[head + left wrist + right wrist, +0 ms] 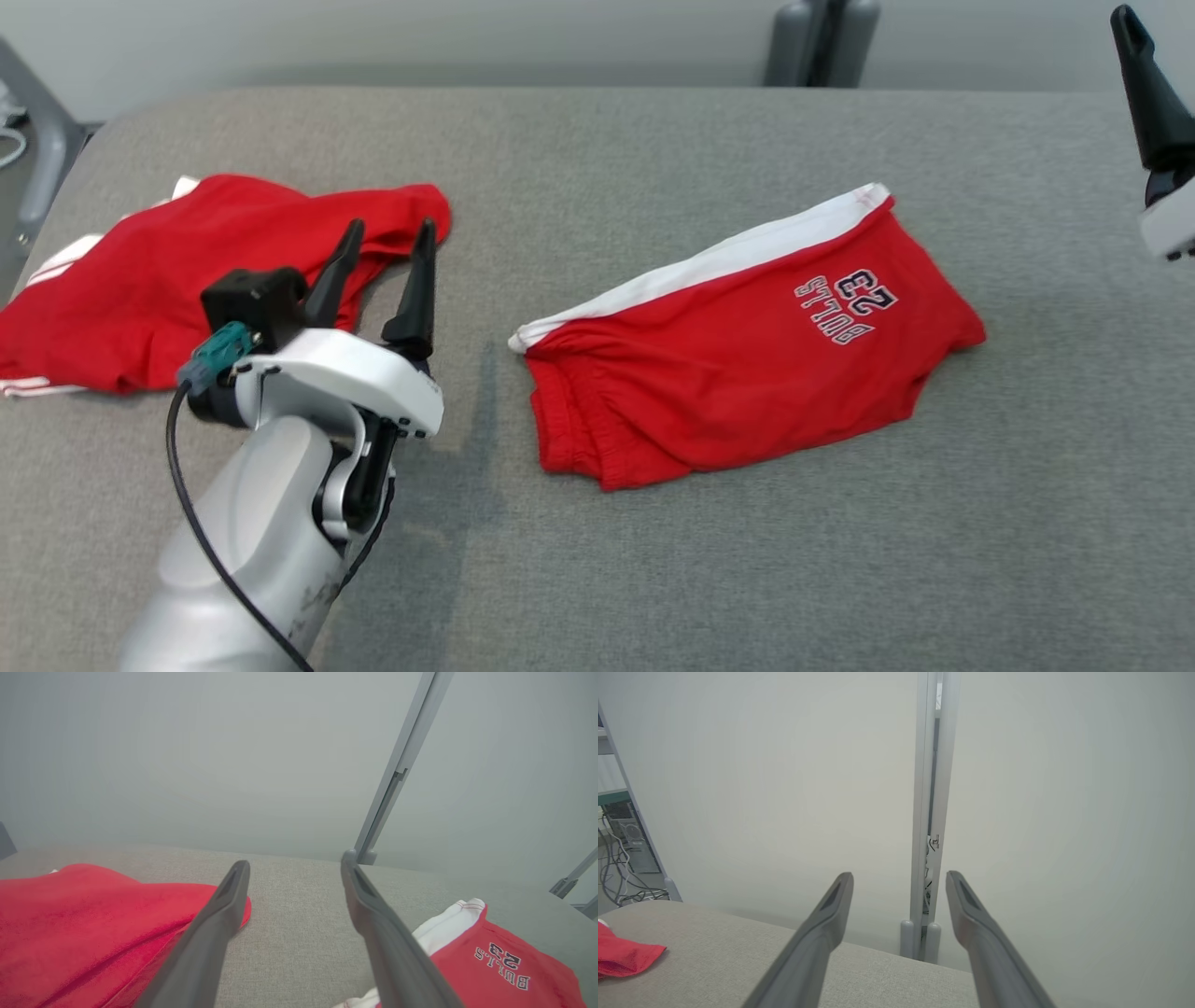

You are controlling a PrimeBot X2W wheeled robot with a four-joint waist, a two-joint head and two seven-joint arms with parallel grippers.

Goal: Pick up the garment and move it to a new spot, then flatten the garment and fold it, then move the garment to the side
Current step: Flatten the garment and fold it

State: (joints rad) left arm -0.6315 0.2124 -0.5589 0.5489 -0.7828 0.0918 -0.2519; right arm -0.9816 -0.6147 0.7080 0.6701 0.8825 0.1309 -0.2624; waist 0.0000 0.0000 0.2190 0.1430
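Note:
A red garment (747, 373) with a white band and "BULLS 23" lettering lies folded right of the middle of the grey table (709, 579); it also sits at the lower right of the left wrist view (500, 970). A second red garment (168, 280) with white stripes lies crumpled at the far left (84, 924). My left gripper (390, 229) hovers open and empty between the two, by the crumpled one's right edge (294, 863). One finger (1146, 89) of my right gripper rises at the upper right edge; its jaws (900, 877) stand open and empty, with a red cloth corner (621, 954) to the left.
Grey posts (822, 42) stand behind the table's far edge against a pale wall. A metal frame leg (42, 159) sits off the table's left corner. Cables and a computer case (621, 858) lie beyond the table in the right wrist view. Bare cloth surface spans the front and right.

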